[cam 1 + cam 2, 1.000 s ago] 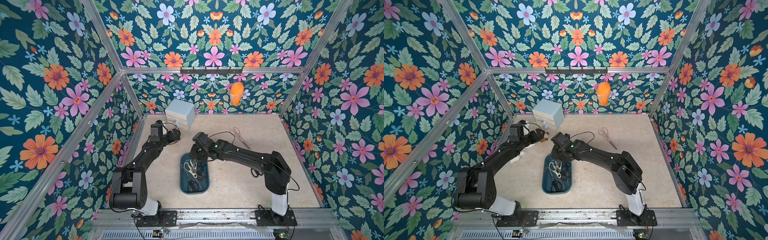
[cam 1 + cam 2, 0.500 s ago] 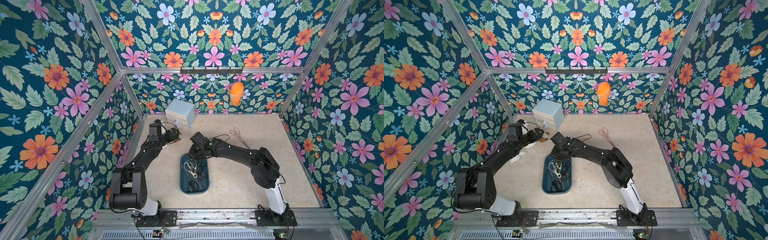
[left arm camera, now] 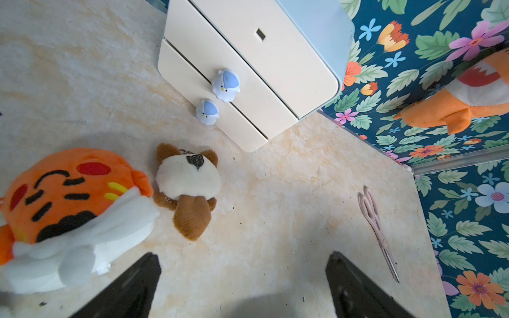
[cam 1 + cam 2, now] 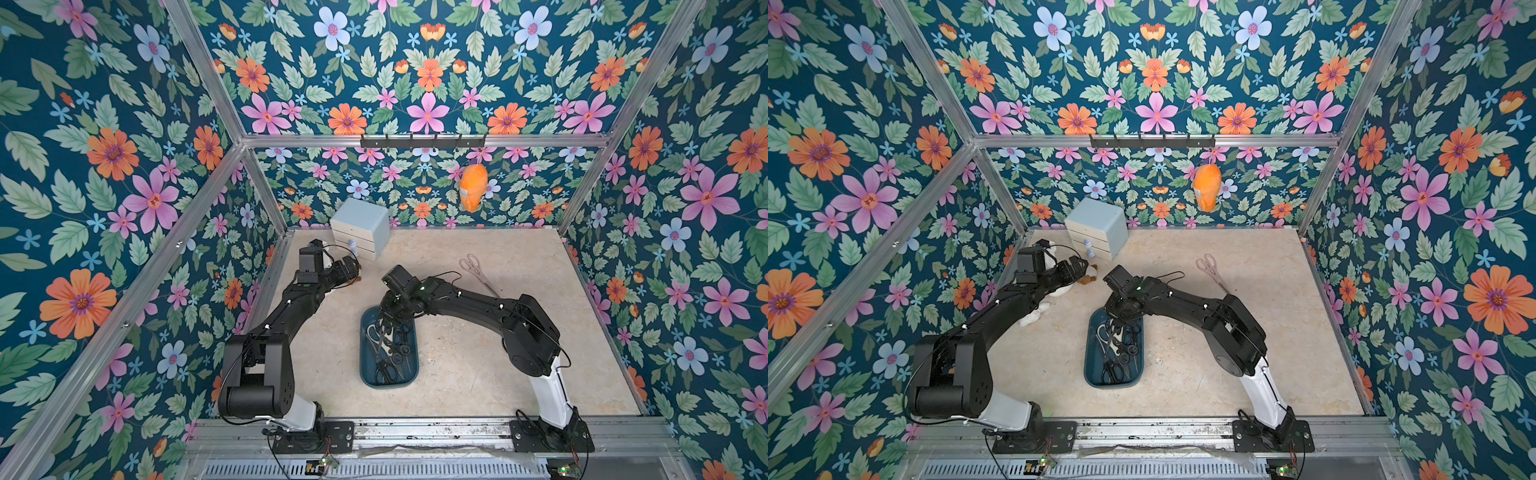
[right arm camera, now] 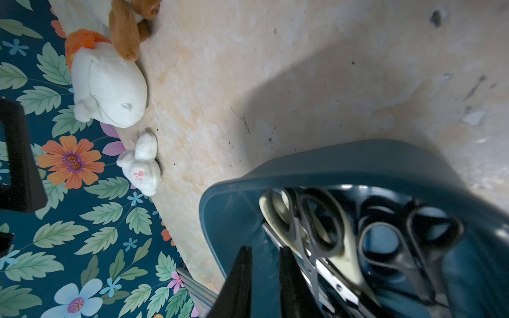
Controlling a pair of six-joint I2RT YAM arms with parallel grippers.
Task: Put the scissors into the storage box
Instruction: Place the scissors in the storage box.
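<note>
In both top views, the right claw (image 4: pixel 391 320) hung over the far end of the box (image 4: pixel 388 384), which held a heap of scissors (image 4: pixel 386 347); a pink pair (image 4: pixel 478 272) lay apart on the table (image 4: pixel 478 353) behind the arm.

In the left wrist view, the left claw (image 3: pixel 242 280) gaped wide and empty near soft toys (image 3: pixel 190 190) and a cabinet (image 3: pixel 248 55).

In the right wrist view, the right claw's narrowly parted fingers (image 5: pixel 239 280) gripped nothing, just beside the heap.
</note>
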